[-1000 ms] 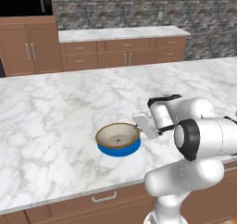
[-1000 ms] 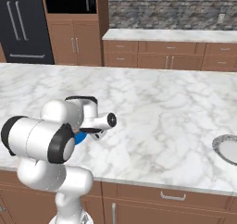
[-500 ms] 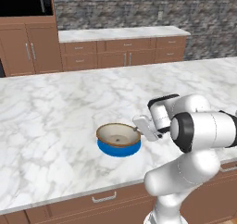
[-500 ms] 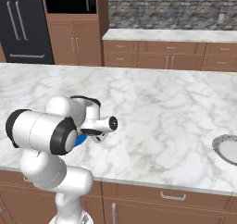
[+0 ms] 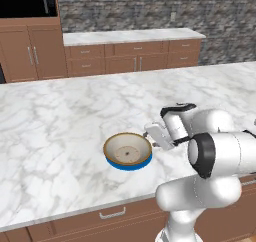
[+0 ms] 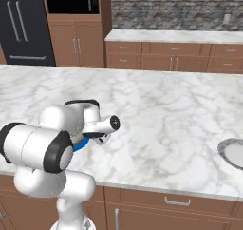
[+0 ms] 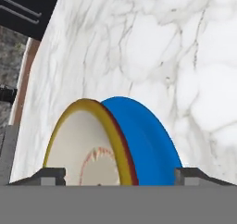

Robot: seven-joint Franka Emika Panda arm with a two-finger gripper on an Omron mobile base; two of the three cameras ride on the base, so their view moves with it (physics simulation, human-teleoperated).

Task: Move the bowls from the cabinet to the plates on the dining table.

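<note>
1. Bowl point(image 5: 127, 151) is sitting upright on the near part of the marble desk point(image 5: 60, 116); it is cream inside with a yellow rim, and a blue dish is showing under it.
2. Gripper point(image 5: 153, 134) is hanging just right of the bowl's rim, released: in the hand view its tips point(image 7: 52, 176) are standing wide either side of the bowl, gripping nothing.
3. Plate point(image 6: 232, 152) is lying well to the right, cut off by the frame edge.
4. The arm is hiding most of the bowl in the right base view.

Even, bright rendered light — soft faint shadows, no glare — slightly coarse, pixelated edges.

Tool point(image 7: 118, 174) jaws parted, released bowl point(image 5: 127, 151) rim.
</note>
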